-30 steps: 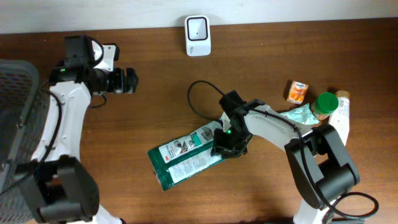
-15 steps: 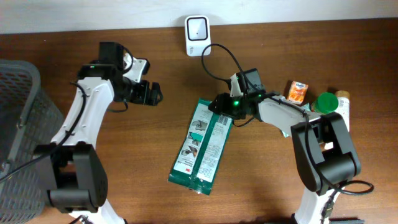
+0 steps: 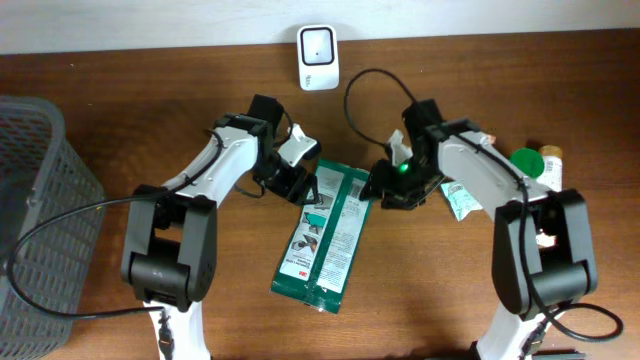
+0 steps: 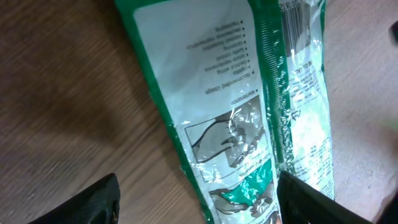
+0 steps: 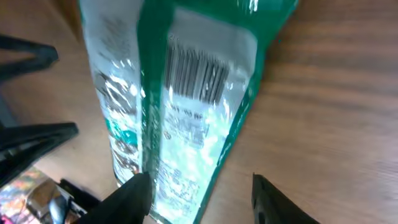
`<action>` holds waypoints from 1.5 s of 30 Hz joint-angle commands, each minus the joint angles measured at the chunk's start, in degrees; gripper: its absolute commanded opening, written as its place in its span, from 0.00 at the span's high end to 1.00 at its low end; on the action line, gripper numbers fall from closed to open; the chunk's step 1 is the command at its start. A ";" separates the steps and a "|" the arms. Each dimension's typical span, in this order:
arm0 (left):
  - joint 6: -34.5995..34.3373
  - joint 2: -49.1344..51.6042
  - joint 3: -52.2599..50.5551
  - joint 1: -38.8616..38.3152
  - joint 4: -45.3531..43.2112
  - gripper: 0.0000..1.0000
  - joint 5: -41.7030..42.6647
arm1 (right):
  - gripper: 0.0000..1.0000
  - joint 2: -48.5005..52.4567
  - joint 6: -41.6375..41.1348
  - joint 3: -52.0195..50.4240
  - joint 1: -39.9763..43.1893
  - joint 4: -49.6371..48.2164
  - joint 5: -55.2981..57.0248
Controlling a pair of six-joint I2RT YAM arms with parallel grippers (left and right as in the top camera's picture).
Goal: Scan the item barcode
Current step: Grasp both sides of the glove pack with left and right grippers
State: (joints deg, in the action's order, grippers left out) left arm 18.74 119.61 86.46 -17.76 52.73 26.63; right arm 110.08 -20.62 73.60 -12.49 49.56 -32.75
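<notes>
The item, a long green and white packet (image 3: 325, 235), lies flat on the wooden table, its top end between my two grippers. Its barcode (image 5: 194, 78) faces up in the right wrist view. My left gripper (image 3: 302, 183) is at the packet's upper left edge, and its open jaws straddle the packet (image 4: 249, 112) there. Over the packet's upper right edge is my right gripper (image 3: 383, 186), also open, with the packet's green border (image 5: 236, 143) and bare wood between its fingers (image 5: 134, 199). The white scanner (image 3: 318, 45) stands at the back edge.
A dark mesh basket (image 3: 30, 220) fills the left side. A green-lidded jar (image 3: 523, 160) and a pale green pouch (image 3: 460, 200) sit by the right arm. A black cable (image 3: 365, 85) loops behind the right gripper.
My left arm has swung right and down to the packet's upper left edge. The right gripper has shifted a little right and up to the packet's upper right edge. The packet itself has turned from a strong slant to lie nearly front to back.
</notes>
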 commanded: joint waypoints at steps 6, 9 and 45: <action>1.03 1.79 -0.20 -0.09 0.00 0.22 1.22 | 0.52 0.00 -15.32 -12.39 -4.39 -16.68 1.90; 1.03 1.79 -0.20 -0.09 -0.13 0.21 1.25 | 0.52 0.00 -17.94 -12.87 -4.72 -21.05 1.70; -22.01 1.90 -16.81 6.05 -11.58 1.00 13.03 | 0.57 0.02 -15.98 -13.20 -7.08 -21.73 0.44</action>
State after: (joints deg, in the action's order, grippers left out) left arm -2.09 120.38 71.46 -11.44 41.65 43.40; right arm 109.67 -34.54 61.39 -18.39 27.66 -35.42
